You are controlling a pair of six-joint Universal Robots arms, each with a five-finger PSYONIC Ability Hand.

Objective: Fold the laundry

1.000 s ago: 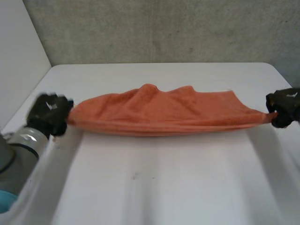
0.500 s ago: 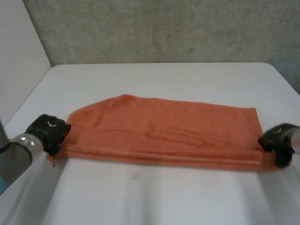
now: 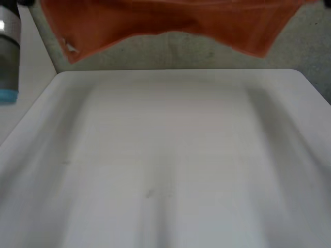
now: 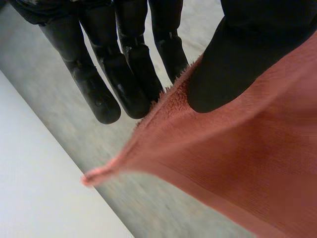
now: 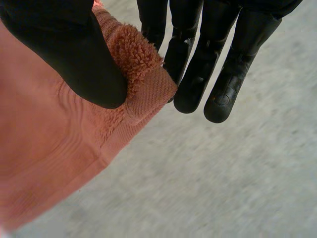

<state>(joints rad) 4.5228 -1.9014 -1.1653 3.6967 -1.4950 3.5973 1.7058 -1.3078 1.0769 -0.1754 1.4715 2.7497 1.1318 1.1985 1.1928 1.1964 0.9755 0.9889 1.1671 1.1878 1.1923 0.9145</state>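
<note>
Left arm: grey joint with a light-blue cap, at the far left beside the towel's left end.
Left robot hand: thumb clamps the orange towel against straight fingers just inside its left corner; the corner tip pokes free.
Orange towel: in the air, spread left to right above the far edge of the surface, clear of it; lower corners hang at both ends.
Right robot hand: thumb and fingers pinch the towel's right corner at the hem.
</note>
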